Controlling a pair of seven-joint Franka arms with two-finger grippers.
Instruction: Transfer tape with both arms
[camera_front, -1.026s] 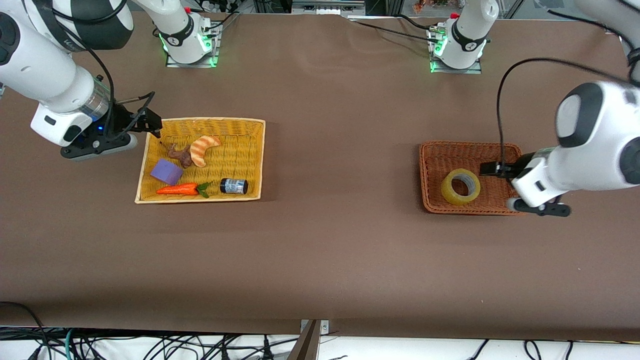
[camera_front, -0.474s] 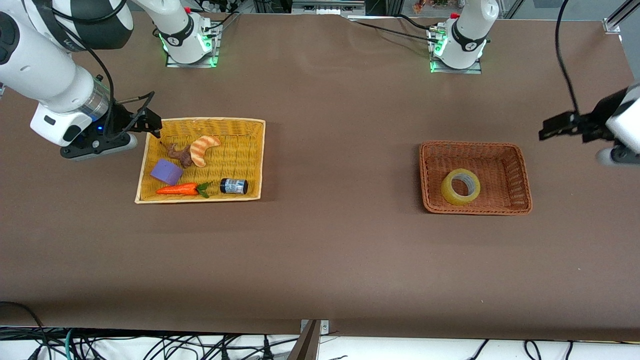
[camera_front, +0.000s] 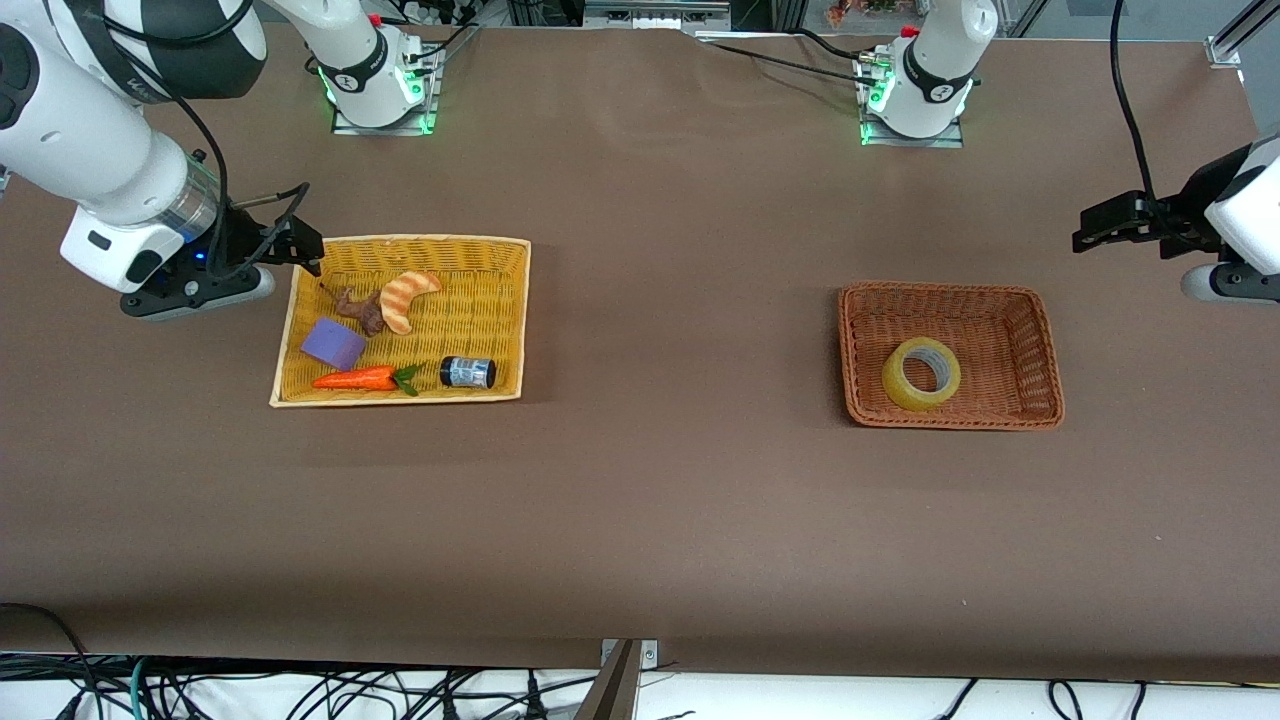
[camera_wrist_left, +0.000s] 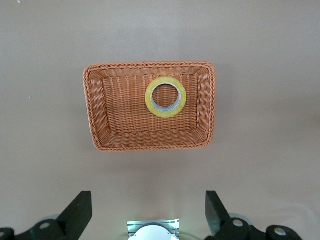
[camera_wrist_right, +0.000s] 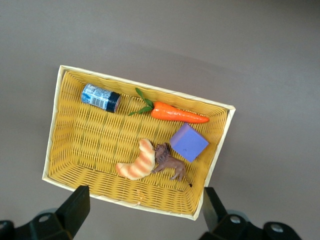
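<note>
The tape (camera_front: 920, 373), a yellowish ring, lies in the brown wicker basket (camera_front: 950, 291) toward the left arm's end of the table. It also shows in the left wrist view (camera_wrist_left: 165, 96), inside the basket (camera_wrist_left: 150, 142). My left gripper (camera_front: 1090, 232) is open and empty, up over bare table beside the basket, apart from the tape. In its own view the left gripper (camera_wrist_left: 147, 212) holds nothing. My right gripper (camera_front: 303, 250) is open and empty over the corner of the yellow basket (camera_front: 420, 241). In its own view the right gripper (camera_wrist_right: 145, 210) is wide open.
The yellow basket (camera_wrist_right: 90, 140) holds a croissant (camera_front: 408, 297), a brown toy animal (camera_front: 358, 308), a purple block (camera_front: 334, 343), a carrot (camera_front: 358, 379) and a small black jar (camera_front: 467, 372). Both arm bases stand at the table's edge farthest from the camera.
My left gripper has pulled away from over the brown basket, beside the tape, to over bare table off the basket's corner. The tape stays in the basket. The right arm has not moved.
</note>
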